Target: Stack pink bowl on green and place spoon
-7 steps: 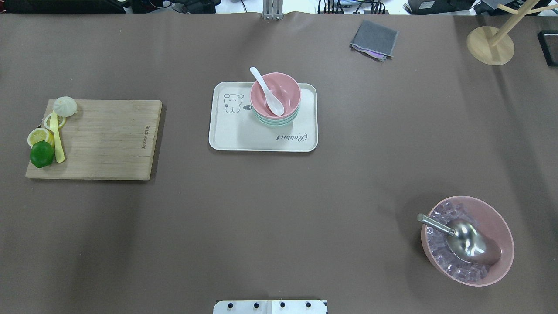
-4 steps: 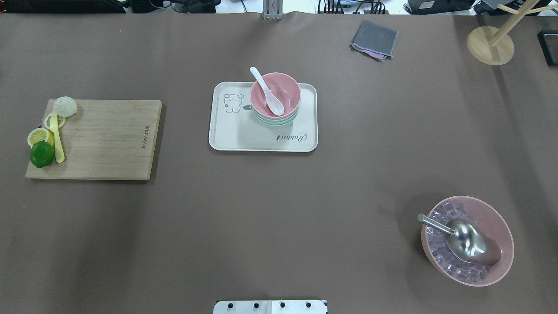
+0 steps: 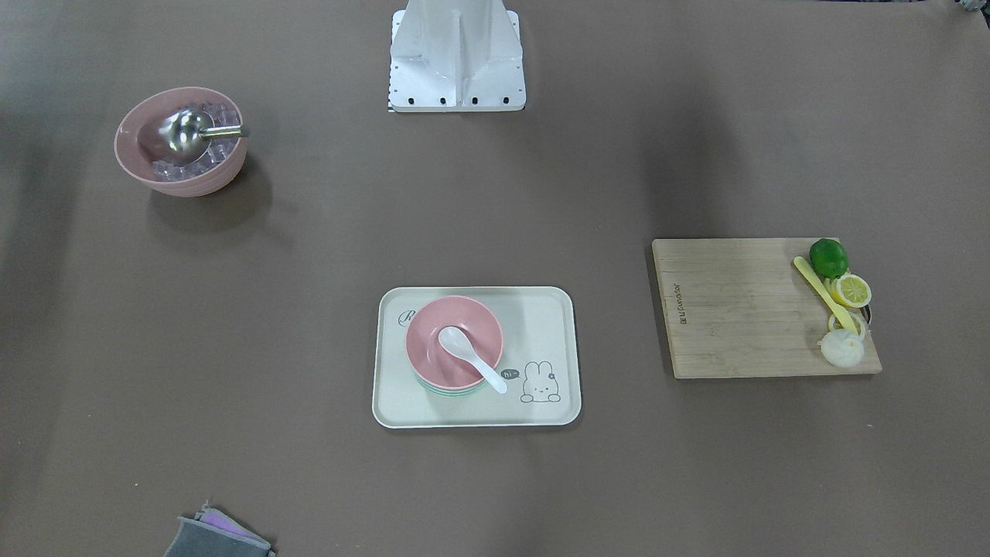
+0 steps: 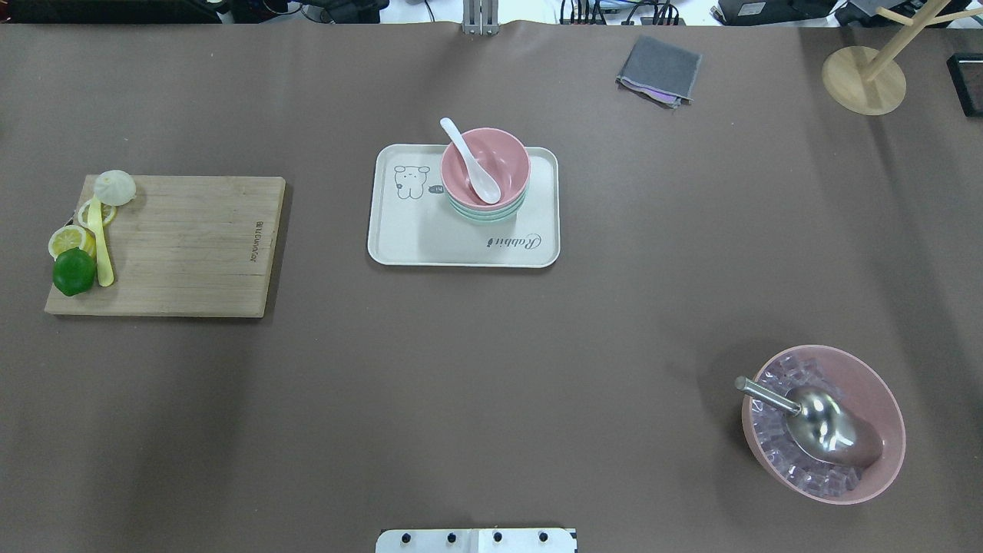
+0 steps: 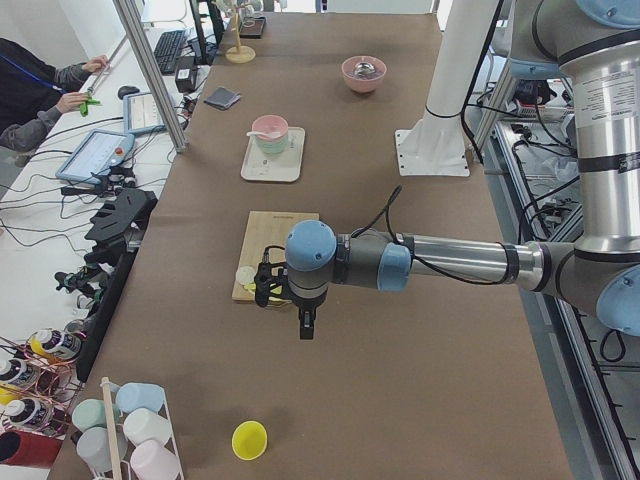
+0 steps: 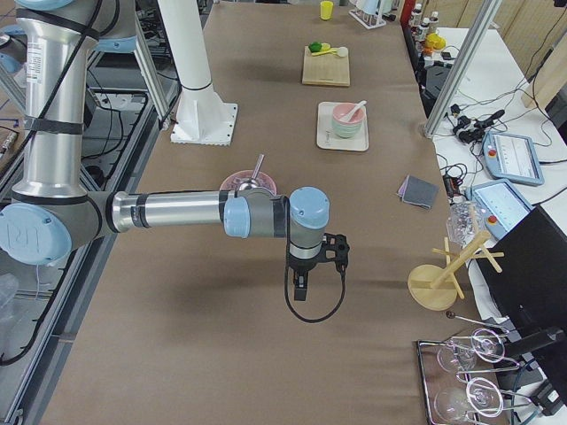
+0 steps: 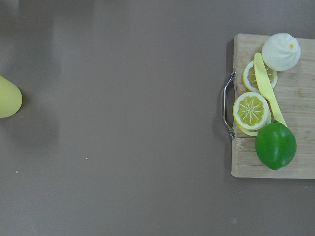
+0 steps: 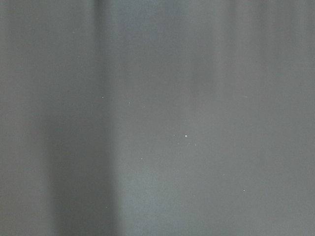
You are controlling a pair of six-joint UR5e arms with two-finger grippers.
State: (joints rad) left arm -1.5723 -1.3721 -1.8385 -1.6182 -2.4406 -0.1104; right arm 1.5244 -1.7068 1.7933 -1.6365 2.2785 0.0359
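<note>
The white spoon point(image 4: 470, 160) lies in the round pink bowl point(image 4: 507, 165) atop the green bowl point(image 4: 485, 218), at the cream tray's point(image 4: 461, 247) one o'clock; left jaws, right jaws: cannot tell.

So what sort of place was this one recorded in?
Most likely a robotics lab, not a kitchen: a robot pedestal mounted on the table, a teach pendant beside it, an operator alongside, and kitchen props staged on a tray.

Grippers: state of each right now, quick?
Left gripper: cannot be told; it shows only in a side view.
Right gripper: cannot be told; side view only.
</note>
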